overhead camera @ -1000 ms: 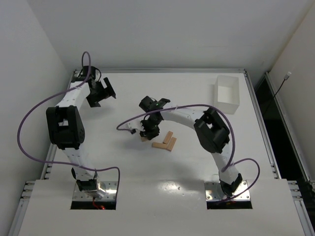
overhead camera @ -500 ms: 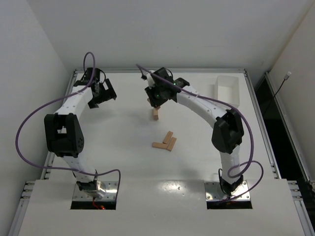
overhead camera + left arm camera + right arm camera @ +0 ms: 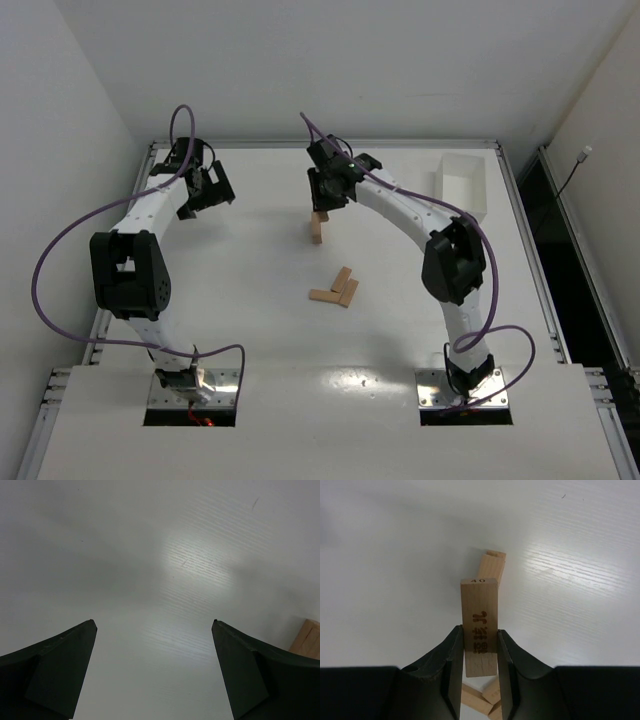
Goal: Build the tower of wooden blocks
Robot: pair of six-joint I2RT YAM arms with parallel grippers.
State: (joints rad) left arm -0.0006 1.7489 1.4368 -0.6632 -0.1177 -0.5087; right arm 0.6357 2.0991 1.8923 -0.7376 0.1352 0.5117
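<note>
Right arm [image 3: 400, 207] has swung from the loose wood blocks [image 3: 336, 290] at table [image 3: 250, 330] centre to 12 o'clock. Right claw [image 3: 480, 632] clamps one block [image 3: 480, 600] over the tower [image 3: 317, 231]; left claw [image 3: 154, 625] gapes empty, 10 o'clock. Placing step. Next: align, lower, release.

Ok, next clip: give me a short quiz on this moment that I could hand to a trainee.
1. True or false: the left pincer is shut.
2. What is between the fingers of the right pincer? A: one wood block, held nearly flat. B: two blocks side by side. C: nothing.
3. In the overhead view, how many loose blocks lie apart from the tower?
Key: 1 false, its jaws stand wide with nothing between them; 2 A; 3 three.
</note>
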